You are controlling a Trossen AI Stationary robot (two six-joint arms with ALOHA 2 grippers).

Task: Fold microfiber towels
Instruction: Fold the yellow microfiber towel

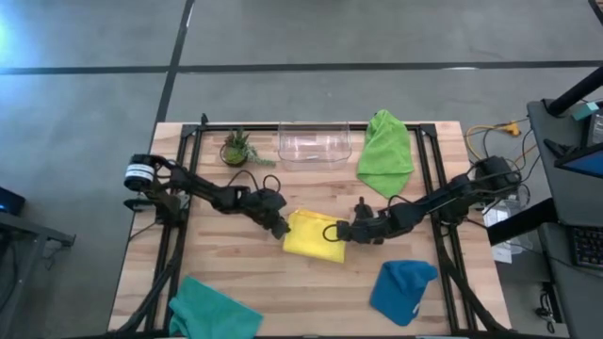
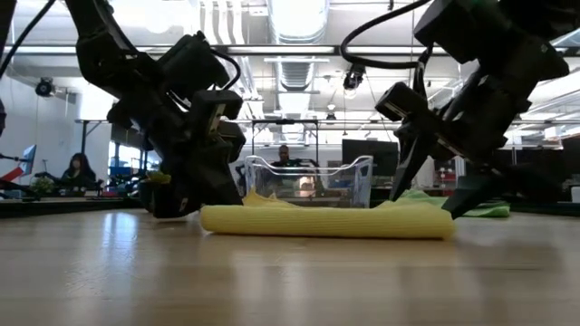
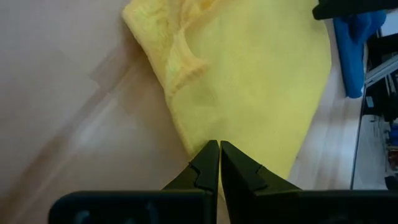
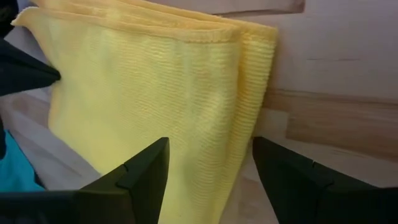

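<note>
A folded yellow microfiber towel [image 1: 316, 235] lies flat at the table's middle, several layers showing at its edge [image 4: 205, 28]. My left gripper [image 1: 281, 229] is shut, and its tips [image 3: 219, 144] are low over the towel's left end. My right gripper [image 1: 337, 233] stands open at the towel's right end. One of its fingers [image 4: 146, 168] is over the cloth and the other [image 4: 292, 171] over bare wood. A lime green towel [image 1: 386, 153] lies at the far right, a blue one [image 1: 403, 290] at the near right and a teal one [image 1: 212, 311] at the near left. My left gripper comes slanting down from the table's left, its shut fingertips at the yellow towel's left end [image 3: 205, 134]. Nothing shows between the fingers. I cannot tell whether the tips press on the cloth or hover just above it.
A clear plastic bin [image 1: 314, 143] stands at the table's far edge, with a small potted plant [image 1: 236, 148] to its left. Bare wood lies in front of the yellow towel, between the teal and blue towels. People sit in the room beyond the table.
</note>
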